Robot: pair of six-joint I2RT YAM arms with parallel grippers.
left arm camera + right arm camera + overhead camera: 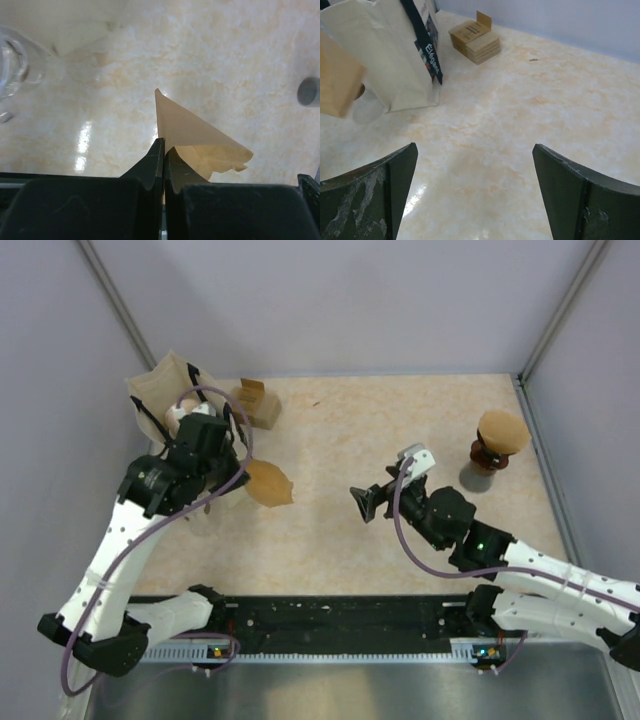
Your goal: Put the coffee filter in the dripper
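My left gripper (248, 472) is shut on the edge of a brown paper coffee filter (270, 483) and holds it above the table's left-middle. In the left wrist view the jaws (164, 145) pinch the folded cone filter (195, 132), which fans out to the right. The filter's edge also shows at the left of the right wrist view (337, 80). A dark brown dripper with a tan cone top (498, 440) stands at the back right. My right gripper (362, 503) is open and empty over mid-table, its fingers wide apart (475, 150).
A cream tote bag (165, 390) with black handles stands at the back left, also in the right wrist view (380, 50). A small cardboard box (255, 403) lies beside it (475, 37). A clear glass vessel (12, 65) sits under my left arm.
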